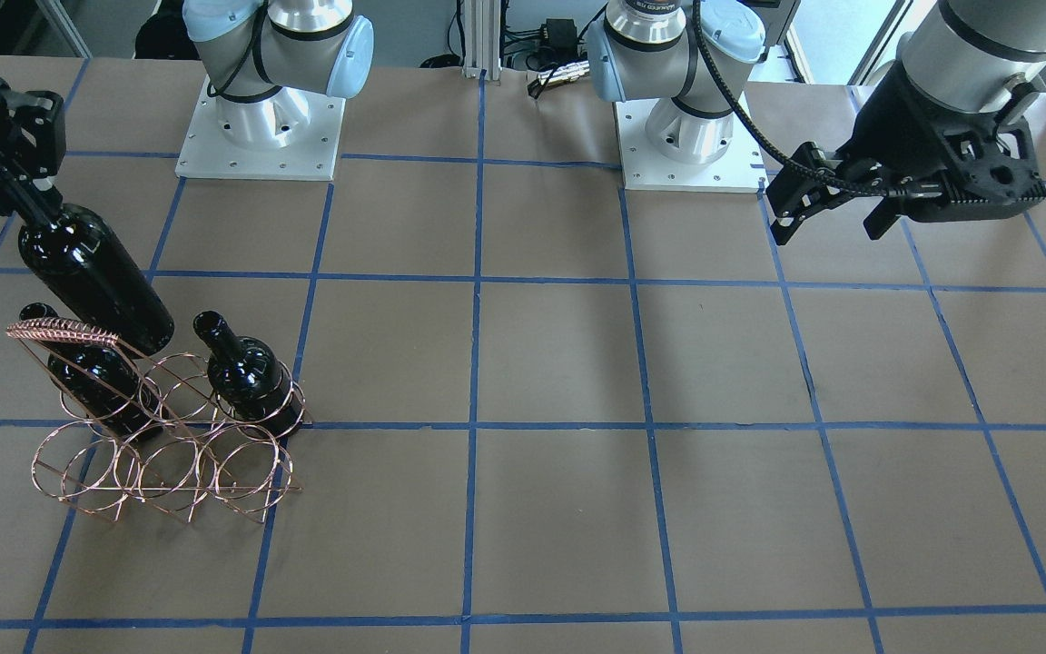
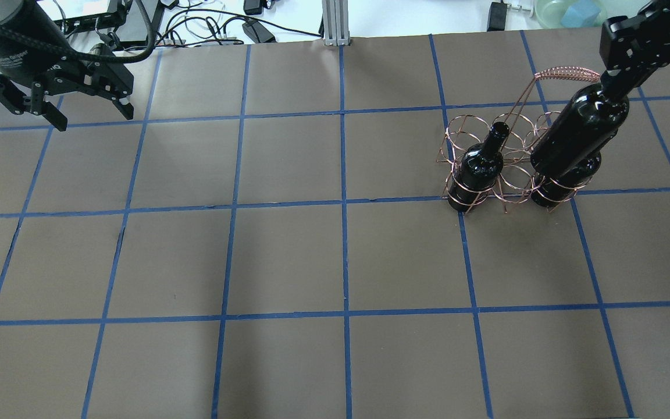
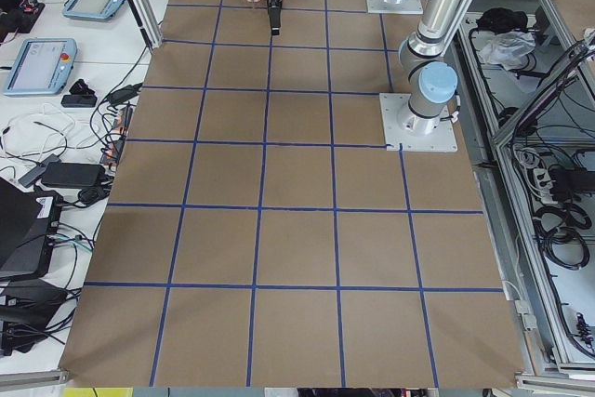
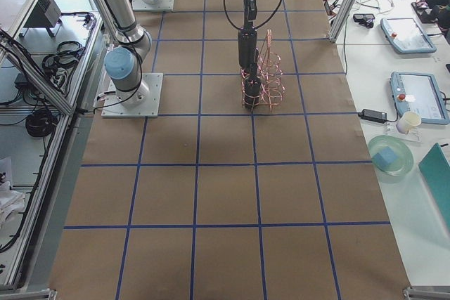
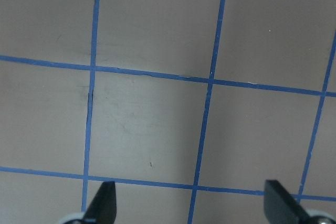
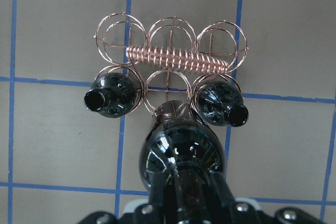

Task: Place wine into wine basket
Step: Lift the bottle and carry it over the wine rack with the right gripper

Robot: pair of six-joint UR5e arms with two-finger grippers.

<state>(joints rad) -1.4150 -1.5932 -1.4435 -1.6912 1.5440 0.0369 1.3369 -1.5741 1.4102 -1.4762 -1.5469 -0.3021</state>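
1. Brown paper tabletop (image 2: 288,256), gridded in blue tape. The right gripper (image 2: 617,87) is clamped on the neck of a glossy near-black glass wine bottle (image 2: 579,137), which hangs base-down with its long axis near vertical.
2. Just beyond its base is the empty middle ring of the copper wire six-ring basket (image 6: 178,59), between two seated matching bottles (image 6: 113,95).
3. Well apart, the left gripper (image 2: 93,118) hangs wide open and empty.

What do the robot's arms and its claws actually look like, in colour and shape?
The left arm and right arm are silver metal tubes with pale blue caps at the joints, bolted to white square base plates. The left gripper and right gripper are matt black, each with two tapered fingers. A black braided cable runs along the left arm. Its wrist bears small white lettering.
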